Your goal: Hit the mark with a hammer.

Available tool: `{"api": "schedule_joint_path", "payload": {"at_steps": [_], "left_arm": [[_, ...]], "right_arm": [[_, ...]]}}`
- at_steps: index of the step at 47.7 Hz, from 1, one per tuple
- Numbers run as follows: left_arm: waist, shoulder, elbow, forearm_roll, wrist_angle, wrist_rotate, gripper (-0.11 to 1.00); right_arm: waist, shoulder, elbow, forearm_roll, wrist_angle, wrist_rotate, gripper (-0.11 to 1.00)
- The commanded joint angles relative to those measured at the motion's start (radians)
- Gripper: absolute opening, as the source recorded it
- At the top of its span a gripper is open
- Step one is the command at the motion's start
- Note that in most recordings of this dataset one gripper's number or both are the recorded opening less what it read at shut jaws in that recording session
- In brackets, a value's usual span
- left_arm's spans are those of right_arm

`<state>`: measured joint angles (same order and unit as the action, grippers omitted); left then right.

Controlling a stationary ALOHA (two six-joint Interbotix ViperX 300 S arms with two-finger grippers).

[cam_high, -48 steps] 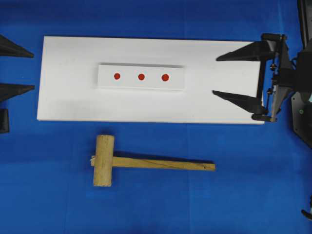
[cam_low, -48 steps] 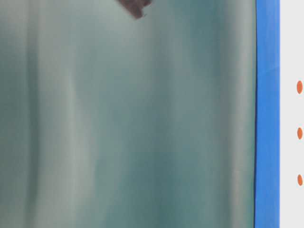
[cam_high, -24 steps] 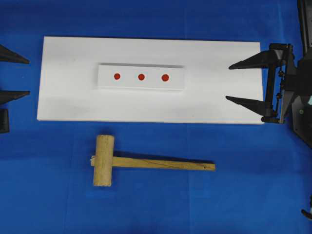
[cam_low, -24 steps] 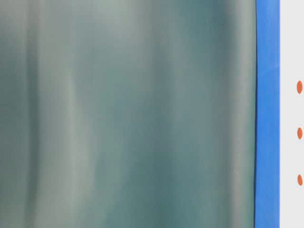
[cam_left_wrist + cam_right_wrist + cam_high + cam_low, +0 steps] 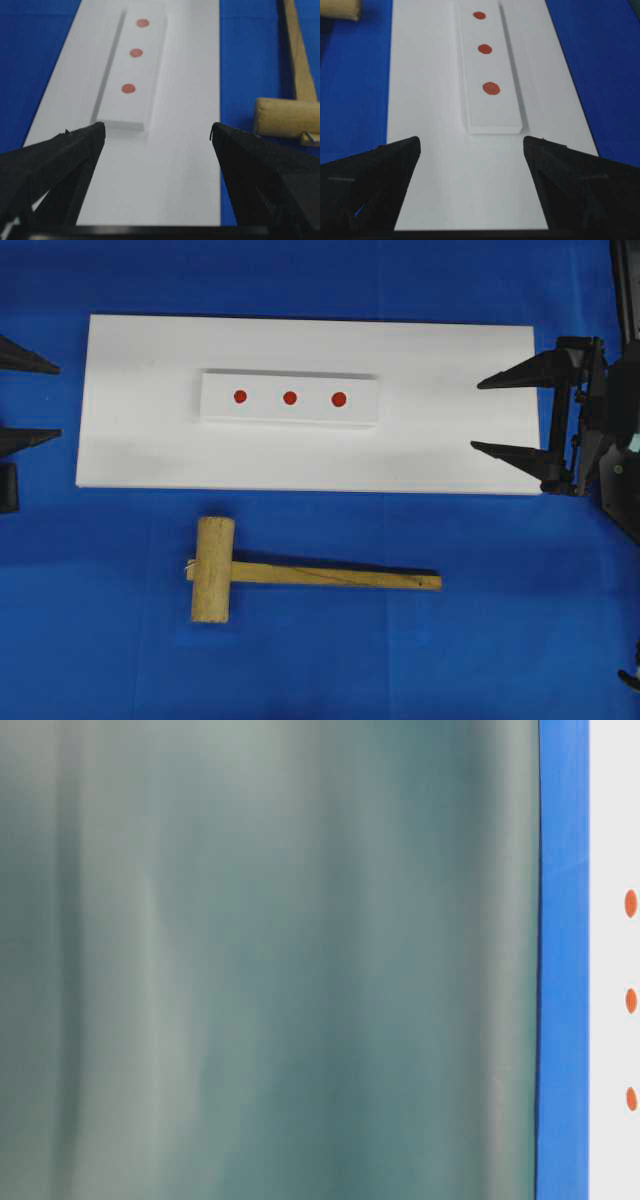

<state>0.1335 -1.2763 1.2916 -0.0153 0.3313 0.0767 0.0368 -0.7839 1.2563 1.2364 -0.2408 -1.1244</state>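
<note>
Wooden hammer (image 5: 213,583) unmarked; three red marks (image 5: 290,397); no legible writing.

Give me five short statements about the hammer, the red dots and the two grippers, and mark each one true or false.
1. The hammer lies on the blue cloth, off the white board. True.
2. The right gripper is shut on the hammer's handle. False: its jaws stand open and empty at the board's right end.
3. Three red dots sit in a row on the raised white strip. True.
4. The hammer's head rests on the middle dot. False: the head lies on the cloth, below the board in the overhead view.
5. The left gripper is open and holds nothing. True.
</note>
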Motion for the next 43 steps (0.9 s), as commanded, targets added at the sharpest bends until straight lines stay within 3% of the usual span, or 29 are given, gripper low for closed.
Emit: {"api": "schedule_joint_path", "payload": {"at_steps": [1,43], "left_arm": [[0.002,0.006,-0.009,0.000,-0.008,-0.002,0.85],[0.002,0.005,-0.006,-0.002,-0.009,-0.002,0.85]], "right_arm": [[-0.002,-0.009,-0.002,0.003,-0.005,0.002,0.83],[0.000,-0.186,0.104,0.051,-0.002,0.003,0.80]]}}
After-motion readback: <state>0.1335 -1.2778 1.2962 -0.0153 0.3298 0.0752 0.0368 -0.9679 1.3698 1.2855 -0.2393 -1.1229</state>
